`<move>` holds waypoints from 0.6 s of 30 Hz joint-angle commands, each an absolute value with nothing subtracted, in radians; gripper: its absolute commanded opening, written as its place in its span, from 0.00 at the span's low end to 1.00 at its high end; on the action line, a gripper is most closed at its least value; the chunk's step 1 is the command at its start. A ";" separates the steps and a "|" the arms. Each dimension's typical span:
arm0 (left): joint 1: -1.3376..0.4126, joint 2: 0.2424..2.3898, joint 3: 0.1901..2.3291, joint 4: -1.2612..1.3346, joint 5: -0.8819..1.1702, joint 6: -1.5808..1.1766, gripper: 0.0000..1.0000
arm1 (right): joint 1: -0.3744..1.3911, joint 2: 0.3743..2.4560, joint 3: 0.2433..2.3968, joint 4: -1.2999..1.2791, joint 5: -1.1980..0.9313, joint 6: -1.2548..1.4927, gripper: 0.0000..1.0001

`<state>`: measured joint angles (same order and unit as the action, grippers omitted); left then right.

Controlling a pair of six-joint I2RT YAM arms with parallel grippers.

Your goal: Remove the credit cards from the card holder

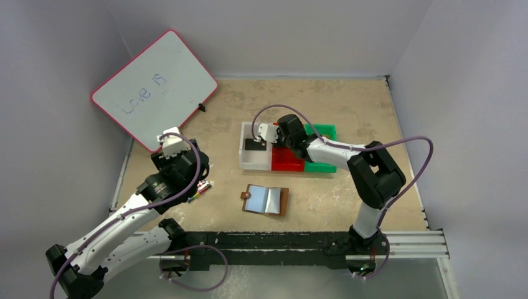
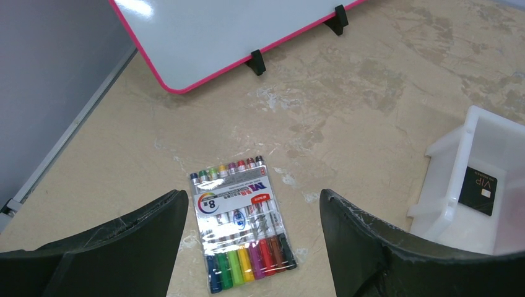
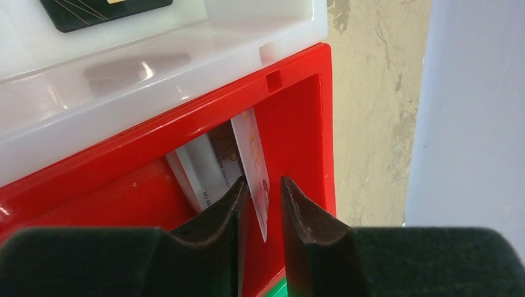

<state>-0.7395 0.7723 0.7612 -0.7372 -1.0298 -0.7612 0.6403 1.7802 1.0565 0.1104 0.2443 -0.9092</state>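
Right hand [image 3: 263,184] astride card [image 3: 251,143], red bin [image 3: 298,114]

L arm [image 1: 124,215], R arm [image 1: 330,151]: white links, blk joints, purple cables [image 1: 281,106]; blk fingers [image 2: 384,247].

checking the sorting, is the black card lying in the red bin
No, the black card lies flat on the floor of the white bin.

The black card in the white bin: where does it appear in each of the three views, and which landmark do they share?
Top external: the black card lies near the picture's centre, inside the white bin.
Left wrist: black card at the right edge, behind the bin's wall.
Right wrist: black card in the top left corner, cut by the frame.
Shared landmark: the white bin.
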 commanded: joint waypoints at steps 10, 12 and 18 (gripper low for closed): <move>-0.733 0.777 0.801 -0.731 -1.045 -0.736 0.77 | 0.637 1.711 1.094 0.092 0.169 -0.829 0.41; -0.732 0.777 0.802 -0.732 -1.045 -0.735 0.77 | 0.637 1.709 1.093 0.094 0.168 -0.829 0.42; -0.732 0.778 0.802 -0.732 -1.045 -0.736 0.77 | 0.637 1.702 1.085 0.091 0.167 -0.839 0.44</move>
